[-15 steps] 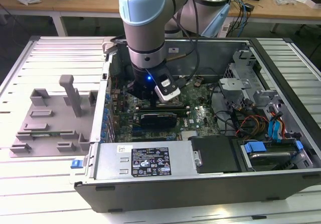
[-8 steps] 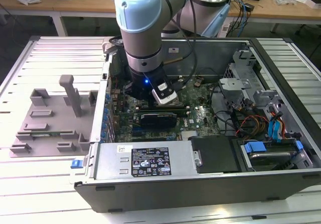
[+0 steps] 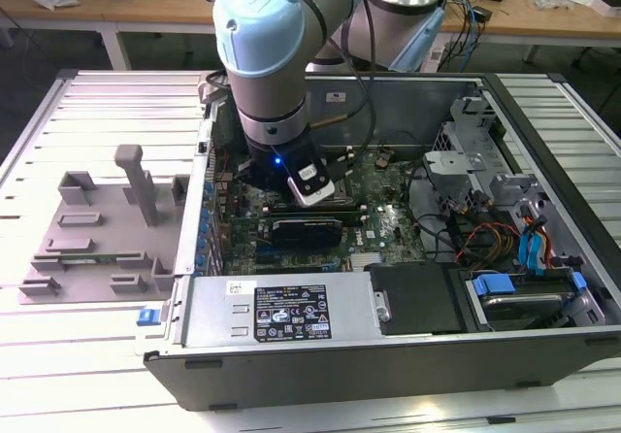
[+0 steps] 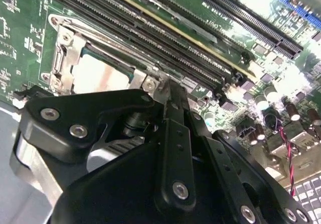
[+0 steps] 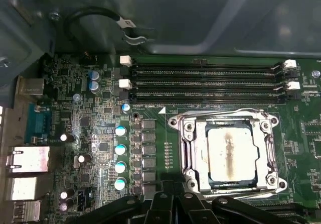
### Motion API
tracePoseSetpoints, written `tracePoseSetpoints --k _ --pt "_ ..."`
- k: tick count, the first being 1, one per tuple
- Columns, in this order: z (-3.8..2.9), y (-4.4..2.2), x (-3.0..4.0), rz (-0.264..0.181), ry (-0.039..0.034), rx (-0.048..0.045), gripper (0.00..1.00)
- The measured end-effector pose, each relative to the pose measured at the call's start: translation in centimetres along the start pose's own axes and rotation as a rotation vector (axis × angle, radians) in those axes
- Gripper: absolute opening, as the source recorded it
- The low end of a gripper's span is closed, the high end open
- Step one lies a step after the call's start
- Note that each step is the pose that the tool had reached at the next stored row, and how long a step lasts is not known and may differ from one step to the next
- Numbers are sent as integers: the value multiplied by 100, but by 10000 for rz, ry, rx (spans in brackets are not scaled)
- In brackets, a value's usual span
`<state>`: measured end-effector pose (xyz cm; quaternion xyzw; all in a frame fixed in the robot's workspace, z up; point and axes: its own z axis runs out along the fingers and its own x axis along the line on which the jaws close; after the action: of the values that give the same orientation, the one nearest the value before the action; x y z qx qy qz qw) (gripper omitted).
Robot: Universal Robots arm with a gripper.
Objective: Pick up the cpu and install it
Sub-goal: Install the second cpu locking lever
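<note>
Arm [image 3: 267,54] hung low inside the open case [image 3: 388,346], right over the motherboard [image 5: 100,133]. Cpu [image 5: 230,152] sat flat in its socket [image 5: 186,133], pale top showing a dark smear, metal frame around it; it also showed in the second wrist view [image 4: 98,76]. Gripper [image 4: 170,91] hovered just beside the socket, holding nothing visible; its fingers were pressed together. Grey fixture tray [image 3: 97,229] lay at the exterior view's left, outside the case.

We see the cpu [image 5: 230,152] seated in the socket [image 5: 228,151] on the motherboard [image 5: 100,133], memory slots [image 5: 205,83] beside it — the computer case [image 3: 388,336] lies on the table [image 3: 116,355], fixture tray [image 3: 97,229] at the exterior view's left.
</note>
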<state>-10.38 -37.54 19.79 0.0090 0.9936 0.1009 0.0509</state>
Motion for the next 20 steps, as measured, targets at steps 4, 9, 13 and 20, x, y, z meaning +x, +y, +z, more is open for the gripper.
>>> tracePoseSetpoints --k 4,9,13,20 --pt "-223 49 -23 2 1 2 11" --pt "-235 59 -253 11 41 15 11" --pt "-194 114 -522 12 78 89 11" --pt "-160 265 -542 -20 77 422 11"
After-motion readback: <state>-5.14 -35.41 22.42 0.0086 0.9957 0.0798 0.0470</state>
